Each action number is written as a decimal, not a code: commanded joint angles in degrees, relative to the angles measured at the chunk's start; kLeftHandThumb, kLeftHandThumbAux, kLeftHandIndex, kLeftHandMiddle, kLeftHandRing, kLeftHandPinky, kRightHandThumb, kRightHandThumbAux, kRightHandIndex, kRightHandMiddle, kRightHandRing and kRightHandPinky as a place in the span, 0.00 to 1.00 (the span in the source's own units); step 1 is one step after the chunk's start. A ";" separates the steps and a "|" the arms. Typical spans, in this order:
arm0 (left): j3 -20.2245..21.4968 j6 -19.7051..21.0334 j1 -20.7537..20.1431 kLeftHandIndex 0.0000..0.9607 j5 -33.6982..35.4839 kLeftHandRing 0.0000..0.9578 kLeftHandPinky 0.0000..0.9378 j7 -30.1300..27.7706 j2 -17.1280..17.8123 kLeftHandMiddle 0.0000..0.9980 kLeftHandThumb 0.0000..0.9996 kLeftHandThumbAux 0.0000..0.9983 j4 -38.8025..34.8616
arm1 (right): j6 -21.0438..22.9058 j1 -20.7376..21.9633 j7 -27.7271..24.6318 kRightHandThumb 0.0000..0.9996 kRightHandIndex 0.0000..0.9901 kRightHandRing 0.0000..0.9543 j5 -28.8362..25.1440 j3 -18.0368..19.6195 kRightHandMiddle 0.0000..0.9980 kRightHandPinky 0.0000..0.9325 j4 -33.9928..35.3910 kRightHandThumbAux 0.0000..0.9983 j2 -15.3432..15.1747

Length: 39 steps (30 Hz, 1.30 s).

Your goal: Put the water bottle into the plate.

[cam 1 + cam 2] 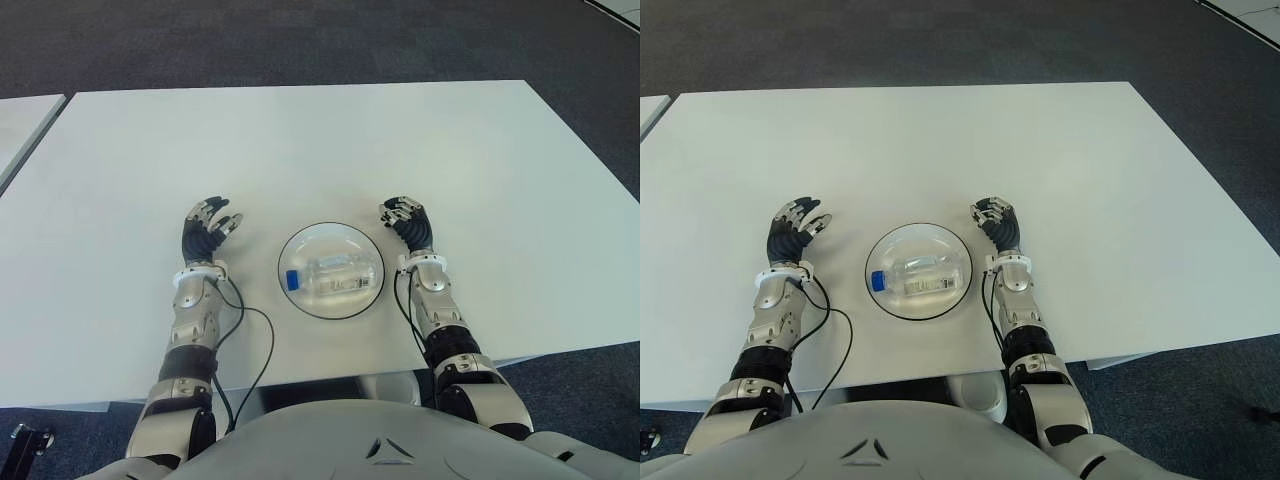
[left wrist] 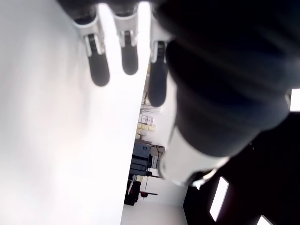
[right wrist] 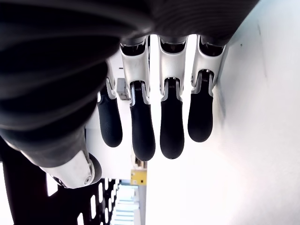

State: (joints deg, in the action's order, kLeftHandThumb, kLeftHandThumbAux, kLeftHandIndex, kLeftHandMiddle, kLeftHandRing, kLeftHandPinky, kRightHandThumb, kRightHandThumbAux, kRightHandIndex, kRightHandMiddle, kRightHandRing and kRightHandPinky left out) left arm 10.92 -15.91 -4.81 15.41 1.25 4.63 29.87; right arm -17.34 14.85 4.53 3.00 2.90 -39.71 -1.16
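Note:
A clear water bottle [image 1: 332, 277] with a blue cap [image 1: 292, 280] lies on its side inside a round glass plate [image 1: 305, 245] near the table's front edge. My left hand [image 1: 208, 233] shows to the left of the plate, fingers relaxed and holding nothing. To the right of the plate is my right hand [image 1: 406, 222], its fingers [image 3: 171, 124] loosely curled over the tabletop with nothing in them. Neither hand touches the plate or the bottle.
The white table [image 1: 320, 150] stretches far beyond the plate. A black cable [image 1: 262, 345] loops from my left wrist across the table's front edge. A second white table [image 1: 20, 125] stands at the far left, over dark carpet.

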 commanded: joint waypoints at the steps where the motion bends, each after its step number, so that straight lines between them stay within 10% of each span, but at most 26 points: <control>1: 0.70 1.48 2.28 0.38 0.09 0.37 0.41 -1.26 -1.35 0.37 0.13 1.00 1.32 | 4.19 -2.86 -0.01 0.70 0.43 0.55 0.00 -0.20 0.52 0.55 -2.62 0.73 0.17; 8: 1.11 0.57 2.88 0.43 -0.11 0.40 0.42 -2.38 -2.13 0.40 0.11 1.00 1.97 | 4.09 -2.91 0.07 0.70 0.43 0.55 -0.08 -0.18 0.52 0.55 -2.73 0.73 0.15; 11: 1.15 0.38 3.30 0.44 -0.20 0.41 0.43 -2.75 -2.57 0.41 0.50 0.81 2.01 | 4.24 -2.93 0.21 0.70 0.43 0.55 -0.10 -0.13 0.52 0.55 -2.70 0.73 0.18; 16: 0.65 -0.13 3.94 0.45 -1.59 0.43 0.45 -2.96 -2.86 0.44 0.67 0.74 2.50 | 4.24 -2.92 0.24 0.70 0.43 0.55 -0.16 -0.11 0.52 0.55 -2.68 0.73 0.22; 39: 0.51 -1.69 3.74 0.45 -5.17 0.49 0.51 -2.90 -3.36 0.48 0.70 0.72 5.82 | 3.57 -3.69 -0.32 0.70 0.43 0.55 -0.13 -0.54 0.52 0.57 -1.53 0.73 0.14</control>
State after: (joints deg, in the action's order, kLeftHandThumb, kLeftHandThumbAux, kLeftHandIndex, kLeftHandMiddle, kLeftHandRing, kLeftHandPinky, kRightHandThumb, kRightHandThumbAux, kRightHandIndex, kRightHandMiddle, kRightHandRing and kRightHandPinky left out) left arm 11.54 -20.03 -3.05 10.54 -1.33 2.06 32.19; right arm -17.12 14.19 4.68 3.00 2.59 -38.84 -1.21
